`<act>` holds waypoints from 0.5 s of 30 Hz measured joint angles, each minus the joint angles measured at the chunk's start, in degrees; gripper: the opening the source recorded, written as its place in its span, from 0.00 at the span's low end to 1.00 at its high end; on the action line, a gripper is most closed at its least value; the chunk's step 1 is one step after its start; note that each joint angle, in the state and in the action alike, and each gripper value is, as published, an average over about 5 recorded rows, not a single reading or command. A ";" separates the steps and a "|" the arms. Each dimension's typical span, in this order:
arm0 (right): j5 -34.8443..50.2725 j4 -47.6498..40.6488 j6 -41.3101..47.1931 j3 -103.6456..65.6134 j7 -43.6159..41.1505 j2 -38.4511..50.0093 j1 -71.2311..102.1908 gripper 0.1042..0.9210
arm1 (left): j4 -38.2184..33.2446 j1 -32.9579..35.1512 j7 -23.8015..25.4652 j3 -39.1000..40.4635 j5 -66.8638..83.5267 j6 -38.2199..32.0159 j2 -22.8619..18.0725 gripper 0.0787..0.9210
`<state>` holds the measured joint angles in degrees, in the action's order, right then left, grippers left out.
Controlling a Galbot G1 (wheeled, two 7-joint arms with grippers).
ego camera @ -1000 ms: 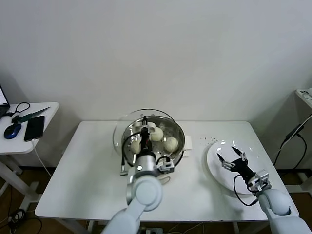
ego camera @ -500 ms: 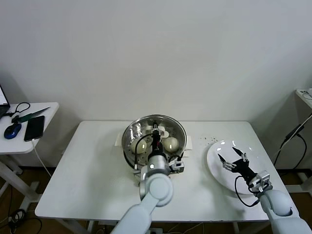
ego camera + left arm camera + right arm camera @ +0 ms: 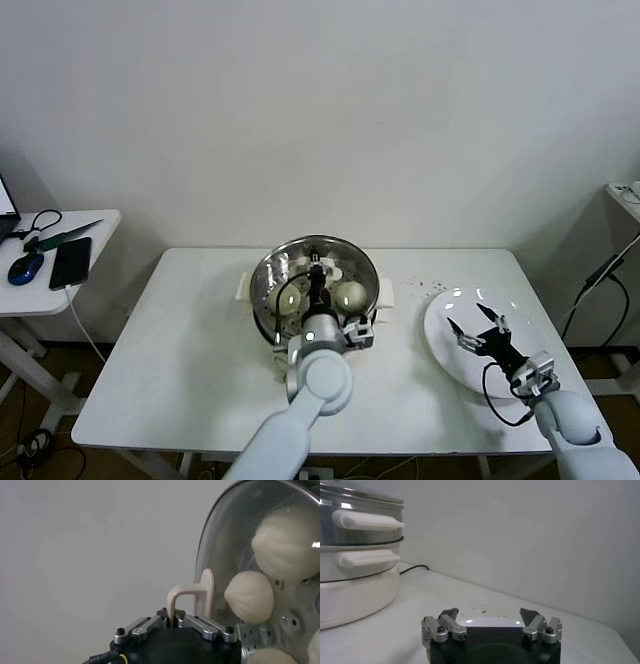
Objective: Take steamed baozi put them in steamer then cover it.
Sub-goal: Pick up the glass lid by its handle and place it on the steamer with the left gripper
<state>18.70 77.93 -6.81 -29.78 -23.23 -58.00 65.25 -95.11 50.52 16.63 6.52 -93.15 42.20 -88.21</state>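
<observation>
Background stuff only: there's a white table (image 3: 180, 340) filling the lower middle of the head view, backed by a plain white wall (image 3: 320, 110). On its right side sits a flat white plate (image 3: 445, 350), with a scatter of dark crumbs (image 3: 430, 284) on the tabletop just up and left of it. Over at the left edge is a smaller white side table (image 3: 90, 250) with a black phone (image 3: 71, 262), a blue mouse (image 3: 25, 268), some green-handled tool (image 3: 60, 236) and a black cable (image 3: 42, 218). Far right edge shows a bit of another white surface (image 3: 625, 195), with cables (image 3: 605, 275) hanging below it.
</observation>
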 measured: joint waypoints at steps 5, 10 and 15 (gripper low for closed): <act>-0.25 -0.05 -0.08 -0.04 -0.17 -0.09 0.00 0.88 | 0.29 -0.23 -0.07 0.05 0.46 0.00 0.01 0.09; -0.37 -0.06 -0.14 -0.10 -0.31 -0.16 -0.01 0.88 | 0.51 -0.26 -0.11 0.13 0.69 0.01 0.01 0.09; -0.48 -0.08 -0.20 -0.14 -0.41 -0.19 -0.03 0.88 | 0.87 -0.25 -0.16 0.13 0.78 0.02 0.08 0.09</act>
<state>18.22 77.85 -7.01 -29.92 -23.64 -58.19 65.22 -94.24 50.26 16.47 6.64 -92.38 42.22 -88.13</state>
